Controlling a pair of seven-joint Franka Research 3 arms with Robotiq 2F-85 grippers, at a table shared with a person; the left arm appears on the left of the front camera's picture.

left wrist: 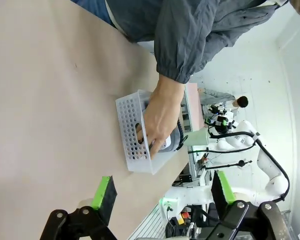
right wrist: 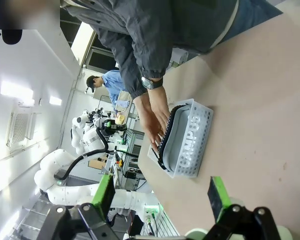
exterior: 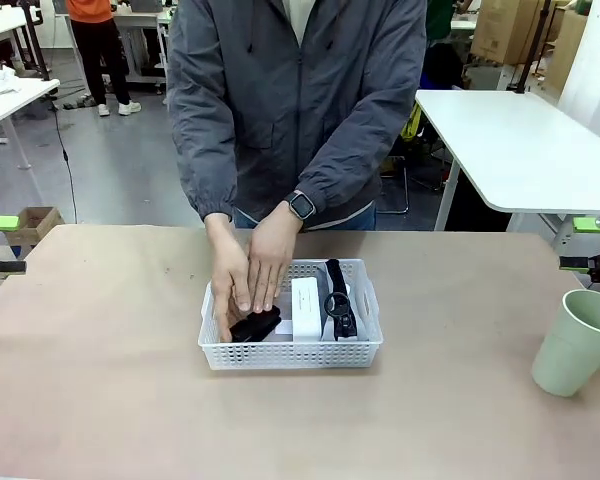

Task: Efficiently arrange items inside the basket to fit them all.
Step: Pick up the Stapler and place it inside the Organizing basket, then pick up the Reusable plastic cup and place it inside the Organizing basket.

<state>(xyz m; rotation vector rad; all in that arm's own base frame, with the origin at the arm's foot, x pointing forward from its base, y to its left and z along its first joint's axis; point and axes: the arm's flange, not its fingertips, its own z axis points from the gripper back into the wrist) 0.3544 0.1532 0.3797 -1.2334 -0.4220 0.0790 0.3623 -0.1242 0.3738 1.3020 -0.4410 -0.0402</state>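
Front view: the white basket [exterior: 290,355] sits mid-table. It holds the small white box [exterior: 306,308], the grey pouch [right wrist: 180,147] with its black strap [exterior: 336,292], and the black stapler [exterior: 254,326], on which the person's hands [exterior: 268,262] rest. The pale green cup [exterior: 578,345] stands well apart on the table, towards my right. My left gripper [left wrist: 162,192] and right gripper [right wrist: 161,196] both gape wide, holding nothing.

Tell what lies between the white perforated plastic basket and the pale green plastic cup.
Only bare tan tabletop separates the white basket and the green cup, per the front view.
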